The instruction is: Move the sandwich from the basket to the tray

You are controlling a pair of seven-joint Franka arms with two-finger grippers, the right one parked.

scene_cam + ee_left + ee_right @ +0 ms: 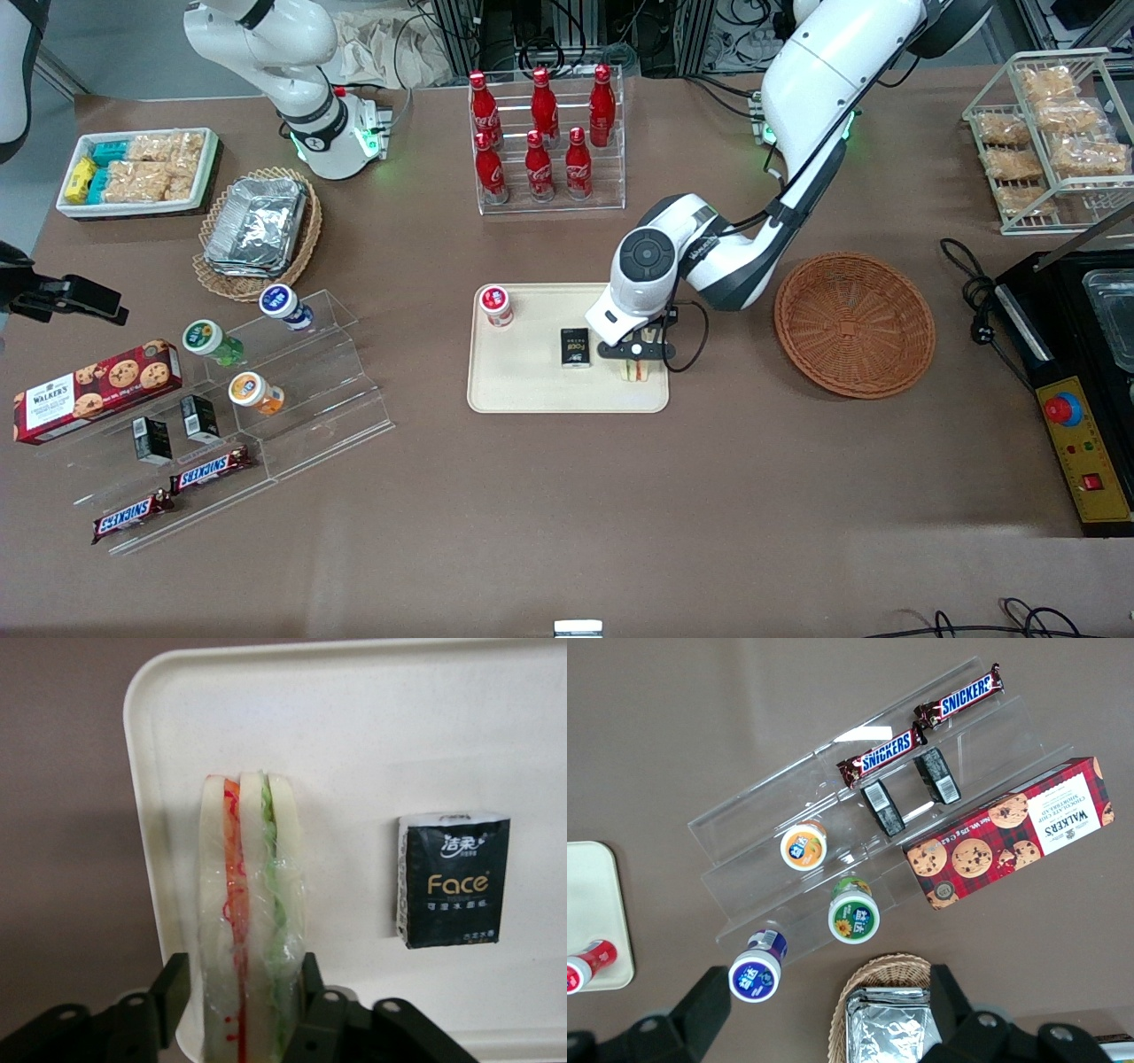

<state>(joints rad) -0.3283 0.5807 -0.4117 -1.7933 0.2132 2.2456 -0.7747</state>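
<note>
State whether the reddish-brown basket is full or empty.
Empty: the basket shows only bare weave. The sandwich stands on the tray, between the claw's fingers.

Over the cream-beige plastic tray (532,394), the left arm's black two-finger gripper (633,353) stands at the end nearest the round reddish-brown wicker basket (854,324), its fingers (168,988) flanking the plastic-wrapped triangular sandwich (251,904) beside the rim. A small black tissue pack (576,346) lies just beside the gripper, a red-capped cup (497,305) farther along near the corner. Bare tray lies nearer the front camera. Open brown tabletop separates tray from basket, crossed above by the arm.
</note>
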